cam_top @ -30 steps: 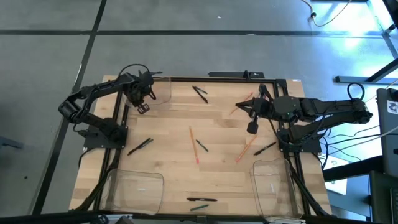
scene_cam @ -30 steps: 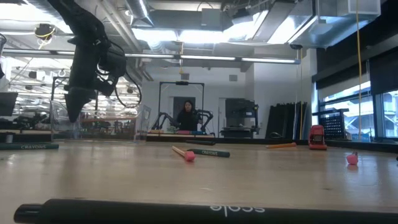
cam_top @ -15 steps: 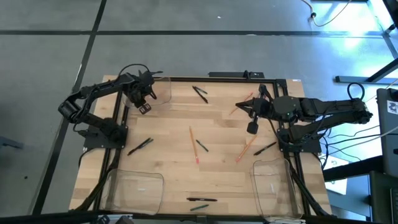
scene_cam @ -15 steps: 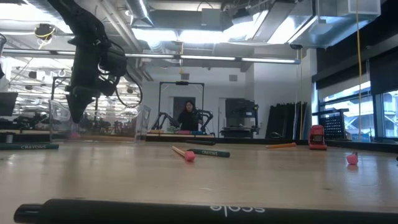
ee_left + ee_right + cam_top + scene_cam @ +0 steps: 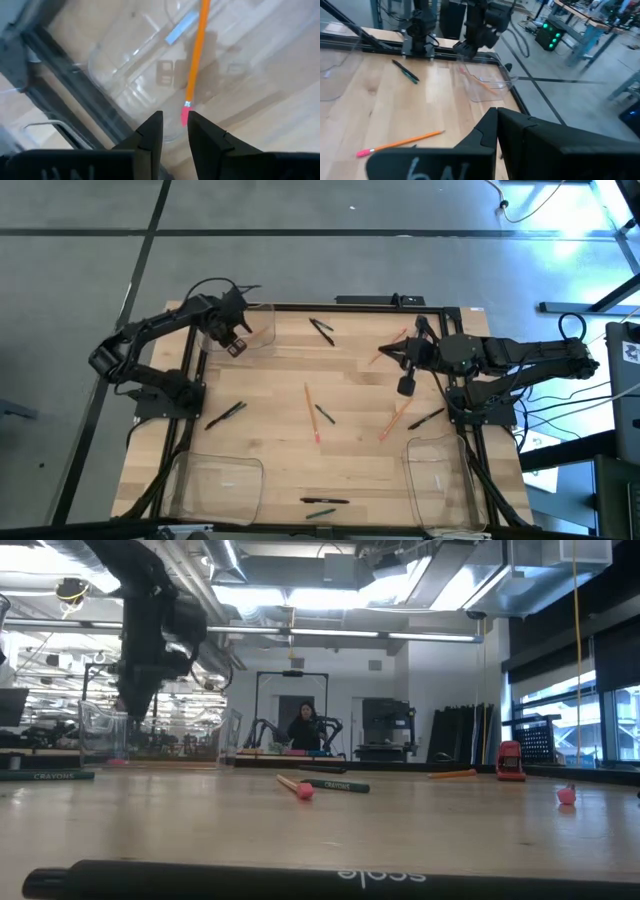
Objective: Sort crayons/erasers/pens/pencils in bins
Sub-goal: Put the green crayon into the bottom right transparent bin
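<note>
An orange pencil (image 5: 196,60) with a pink eraser end (image 5: 184,117) lies inside the clear bin (image 5: 252,326) at the table's far left corner. My left gripper (image 5: 237,345) hangs open above that bin, fingers pointing down. The eraser end shows between its fingertips in the left wrist view, below them and apart. My right gripper (image 5: 404,385) hovers shut above the table's right side and holds nothing. More pencils (image 5: 310,410) (image 5: 397,418) and black pens (image 5: 322,330) (image 5: 226,414) lie flat on the wood.
Two more clear bins stand at the near left (image 5: 215,485) and near right (image 5: 440,470). A pen (image 5: 325,501) and a green crayon (image 5: 320,512) lie by the near edge, another pen (image 5: 426,418) at the right. A dark frame rail (image 5: 300,307) borders the table.
My left gripper has opened and let go of the pencil, which has dropped into the far left bin and lies there. The gripper has then risen above the bin. My right arm has kept still.
</note>
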You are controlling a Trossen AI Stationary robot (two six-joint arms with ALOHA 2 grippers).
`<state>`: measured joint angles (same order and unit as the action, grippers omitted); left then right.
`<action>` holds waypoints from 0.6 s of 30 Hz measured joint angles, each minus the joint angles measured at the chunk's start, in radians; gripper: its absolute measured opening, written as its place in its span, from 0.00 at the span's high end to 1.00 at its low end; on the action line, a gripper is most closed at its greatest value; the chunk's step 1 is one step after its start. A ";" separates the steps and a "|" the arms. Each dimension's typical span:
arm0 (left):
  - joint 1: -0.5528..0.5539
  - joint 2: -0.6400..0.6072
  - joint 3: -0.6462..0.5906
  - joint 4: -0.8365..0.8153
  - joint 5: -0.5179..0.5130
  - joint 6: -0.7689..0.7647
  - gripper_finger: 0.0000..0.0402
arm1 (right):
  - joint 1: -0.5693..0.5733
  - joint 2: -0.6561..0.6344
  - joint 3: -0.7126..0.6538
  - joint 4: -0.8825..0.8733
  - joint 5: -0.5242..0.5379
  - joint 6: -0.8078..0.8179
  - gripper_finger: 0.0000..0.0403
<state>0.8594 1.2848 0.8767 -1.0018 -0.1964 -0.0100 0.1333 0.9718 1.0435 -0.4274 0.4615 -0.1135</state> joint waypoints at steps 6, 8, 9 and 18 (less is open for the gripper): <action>-0.120 -0.179 0.017 -0.010 0.023 -0.125 0.80 | 0.000 0.000 0.000 -0.002 -0.089 0.001 0.97; -0.177 -0.244 0.018 -0.010 0.055 -0.164 0.80 | 0.000 0.000 0.000 -0.002 -0.098 0.029 0.97; -0.212 -0.276 0.018 -0.009 0.075 -0.172 0.80 | 0.000 0.000 0.000 -0.004 -0.100 0.038 0.97; -0.616 -0.504 0.018 0.072 0.162 -0.277 0.80 | 0.053 0.001 0.000 -0.068 -0.410 0.060 0.97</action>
<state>0.2435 0.7811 0.8951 -0.9303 -0.0341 -0.2867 0.1862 0.9725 1.0435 -0.4956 0.0516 -0.0531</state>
